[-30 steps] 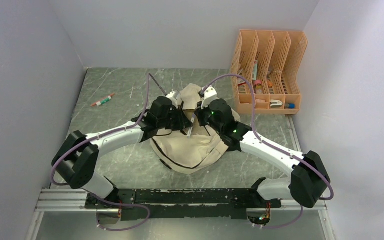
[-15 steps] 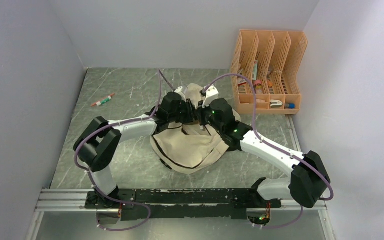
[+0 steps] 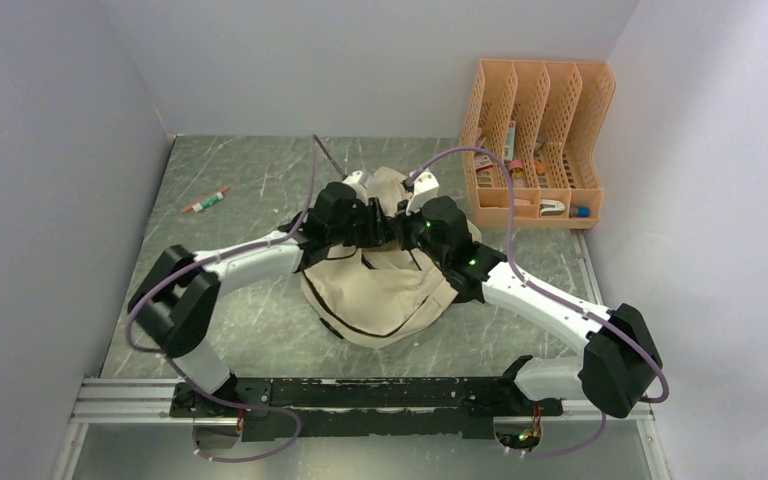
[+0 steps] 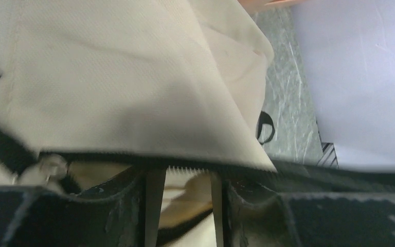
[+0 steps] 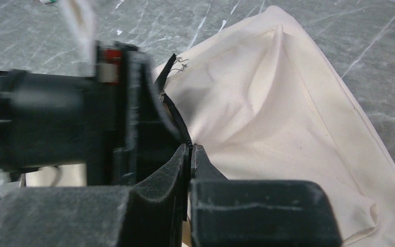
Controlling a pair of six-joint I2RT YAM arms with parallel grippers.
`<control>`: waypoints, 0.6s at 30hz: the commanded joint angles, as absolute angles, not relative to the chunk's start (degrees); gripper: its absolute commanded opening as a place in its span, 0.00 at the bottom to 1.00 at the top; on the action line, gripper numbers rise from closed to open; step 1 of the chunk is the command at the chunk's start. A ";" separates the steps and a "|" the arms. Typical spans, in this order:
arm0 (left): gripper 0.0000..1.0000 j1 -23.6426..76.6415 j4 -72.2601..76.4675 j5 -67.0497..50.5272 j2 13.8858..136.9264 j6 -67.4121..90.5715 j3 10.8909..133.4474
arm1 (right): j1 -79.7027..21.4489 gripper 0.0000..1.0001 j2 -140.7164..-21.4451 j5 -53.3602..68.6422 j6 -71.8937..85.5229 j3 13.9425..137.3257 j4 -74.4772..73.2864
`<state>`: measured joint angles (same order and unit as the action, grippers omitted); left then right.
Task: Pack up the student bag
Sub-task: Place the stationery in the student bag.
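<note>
Where the student bag (image 3: 380,290) is slumped at the middle of the bench (image 3: 250,190), its zipper edge (image 4: 133,158) is seen running crosswise just ahead of the left tool (image 4: 185,180), whose jaws are parted and empty. The same edge is pinched in the closed right tool (image 5: 190,154), directly opposite.

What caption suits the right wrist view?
Right gripper shut on the student bag at its black zipper, over a grey table.

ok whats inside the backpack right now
Through the open left gripper, only cream fabric and the black zipper of the backpack show. The right gripper pinches the zipper edge. Any contents are hidden under fabric and the grippers.
</note>
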<state>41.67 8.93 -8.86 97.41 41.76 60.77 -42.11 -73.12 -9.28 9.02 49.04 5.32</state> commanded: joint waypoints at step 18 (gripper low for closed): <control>0.38 24.79 -12.32 4.10 68.14 28.05 51.09 | -42.74 0.00 -69.40 -11.71 9.19 45.68 9.20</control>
